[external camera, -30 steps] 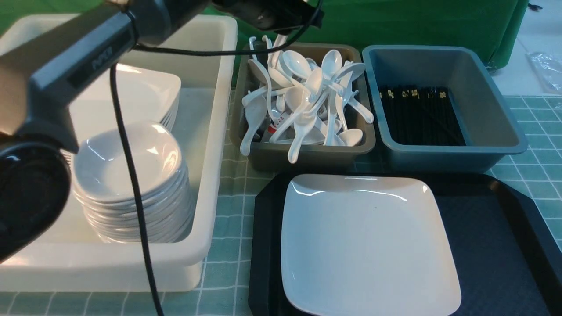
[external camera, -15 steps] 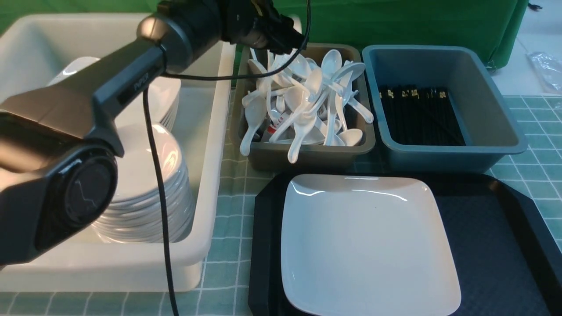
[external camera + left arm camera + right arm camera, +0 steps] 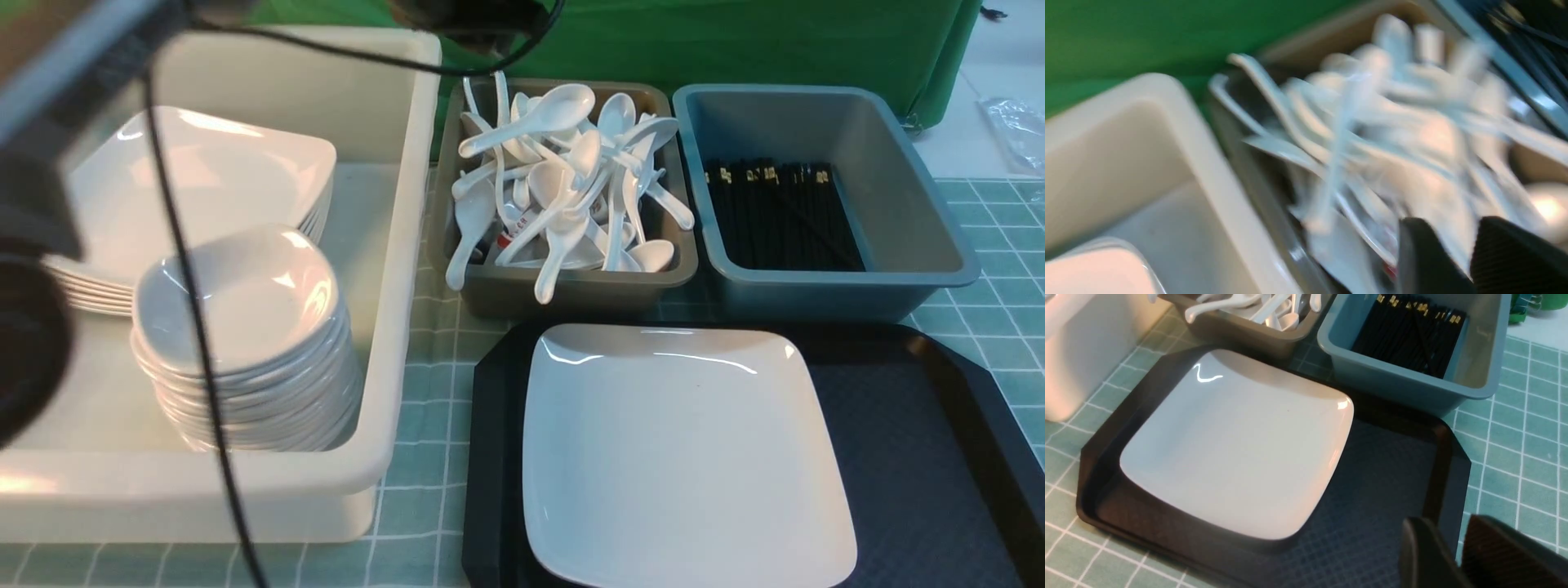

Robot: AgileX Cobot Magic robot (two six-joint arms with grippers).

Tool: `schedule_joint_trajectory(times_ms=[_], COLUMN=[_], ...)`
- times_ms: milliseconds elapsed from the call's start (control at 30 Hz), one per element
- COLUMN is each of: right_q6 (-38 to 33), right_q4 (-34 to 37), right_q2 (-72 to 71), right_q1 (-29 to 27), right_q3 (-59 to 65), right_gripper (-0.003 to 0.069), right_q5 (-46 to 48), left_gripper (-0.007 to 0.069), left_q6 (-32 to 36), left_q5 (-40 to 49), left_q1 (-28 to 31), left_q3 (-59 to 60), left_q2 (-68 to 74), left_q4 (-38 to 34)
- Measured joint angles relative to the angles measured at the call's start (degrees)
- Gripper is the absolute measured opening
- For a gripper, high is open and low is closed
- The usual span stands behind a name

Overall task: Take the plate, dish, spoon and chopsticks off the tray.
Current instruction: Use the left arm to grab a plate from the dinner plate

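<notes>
The plate (image 3: pixel 682 449) lies on the left half of the tray (image 3: pixel 914 457). The spoon (image 3: pixel 526 124) rests atop the pile in the brown bin (image 3: pixel 571 290). The left gripper (image 3: pixel 1457 245) hovers over that bin, its jaws partly open, empty. The right gripper (image 3: pixel 1457 543) hangs near the tray's right side, its 2 jaws slightly apart, empty.

I count one big flat white square plate (image 3: pixel 686 457), one black plastic tray (image 3: pixel 914 474), one big white tub (image 3: pixel 402 245), one brown-grey bin (image 3: pixel 571 296), one blue-grey bin (image 3: pixel 841 298), one stack of small white dishes (image 3: pixel 245 327), one stack of white square plates (image 3: pixel 212 171), and too many white spoons (image 3: pixel 563 188) and black chopsticks (image 3: pixel 775 220) to count.
</notes>
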Motion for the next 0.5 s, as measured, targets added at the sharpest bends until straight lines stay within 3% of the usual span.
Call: schedule_joint_trajectory(times_ms=[67,167,267,300,400,500], right_q6=[-0.62,-1.20,-1.83,-1.83,-2.25,-2.44], right_q4=[0.04,0.04,0.04,0.04,0.04,0.04], right_q2=[0.00,0.00,0.00,0.00,0.00,0.00], right_q1=[0.00,0.00,0.00,0.00,0.00,0.00], right_q3=[0.00,0.00,0.00,0.00,0.00,0.00], right_gripper=[0.0195,0.0195,0.0195,0.0195,0.0195,0.0195], right_q5=[0.00,0.00,0.00,0.00,0.05,0.05], left_gripper=[0.0052,0.0014,0.0004,0.0004,0.0005,0.0031], left_q6=[5.41,12.52,16.92,16.92,19.46,23.36], left_q5=[3.98,6.05,5.23,5.00,-0.91,-6.93], left_q1=[-2.24,-7.48,-15.25,-15.25,-22.78,-26.76], left_q3=[2.78,10.02,21.48,22.32,38.47,50.16], left_q2=[-4.30,-10.59,-17.28,-17.67,-23.23,-24.16], left_q4=[-2.62,-5.06,-3.95,-3.72,-1.37,-1.02])
